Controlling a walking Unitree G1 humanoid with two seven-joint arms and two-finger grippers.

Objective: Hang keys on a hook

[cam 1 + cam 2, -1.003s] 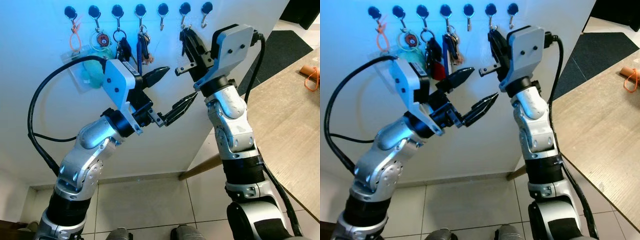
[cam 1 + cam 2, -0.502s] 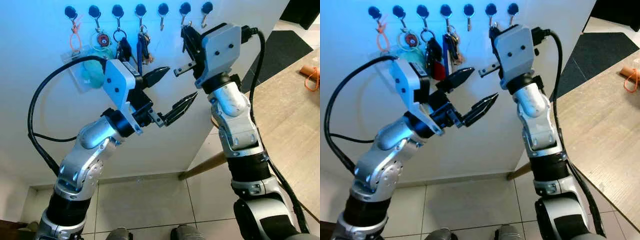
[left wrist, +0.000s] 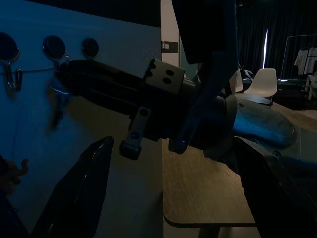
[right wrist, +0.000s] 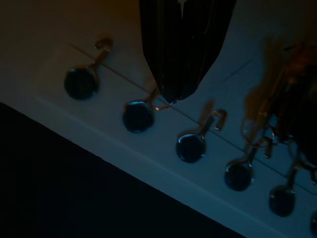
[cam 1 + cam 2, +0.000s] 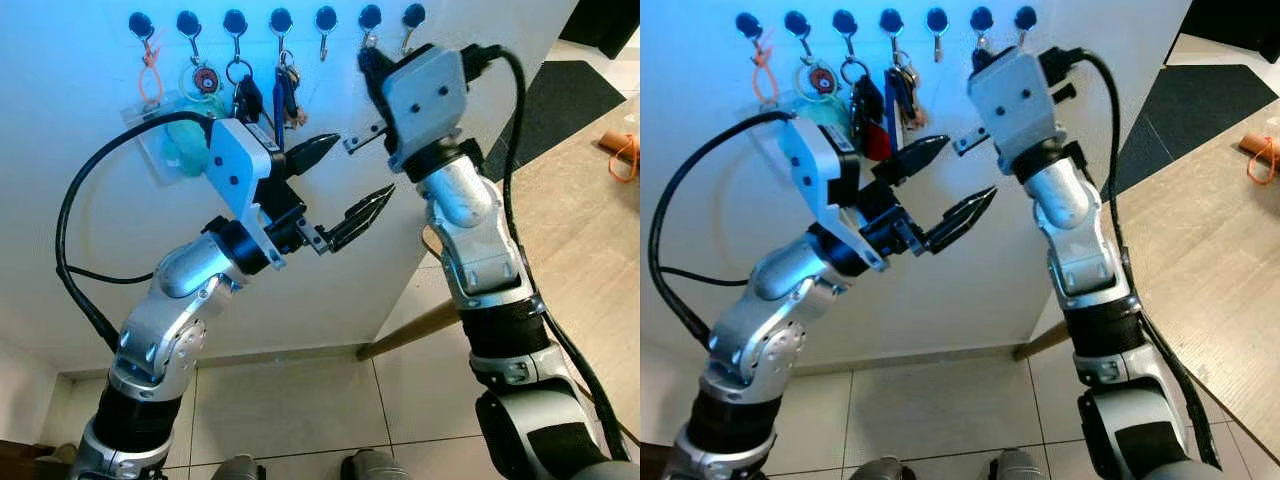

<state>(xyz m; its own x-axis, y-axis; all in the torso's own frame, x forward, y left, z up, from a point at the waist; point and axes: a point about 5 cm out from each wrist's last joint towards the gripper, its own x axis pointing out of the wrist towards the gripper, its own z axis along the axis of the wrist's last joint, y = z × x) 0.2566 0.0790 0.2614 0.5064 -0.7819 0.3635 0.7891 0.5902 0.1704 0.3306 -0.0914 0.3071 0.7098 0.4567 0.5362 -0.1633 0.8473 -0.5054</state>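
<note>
The right gripper [image 5: 366, 70] is raised to the row of black-capped hooks [image 5: 325, 22] on the white wall, its tip right at the second hook from the right end [image 4: 140, 115]. In the right wrist view its fingers [image 4: 181, 47] look pressed together, the tip just touching that hook's wire bend, with a small glint of metal there; whether that is a key ring or the hook itself I cannot tell, so the keys being hung cannot be placed with certainty. Other key bunches [image 5: 286, 88], an orange tag [image 5: 150, 70] and a round fob [image 5: 203, 78] already hang on the hooks to the left. The left gripper [image 5: 345, 180] hovers below the row with its fingers spread wide and nothing between them. By my judgement the task is at its last step: the reach is made, and what remains is slipping the ring over the hook, letting go and drawing away. A desk [image 5: 580, 240] stands to the right.
</note>
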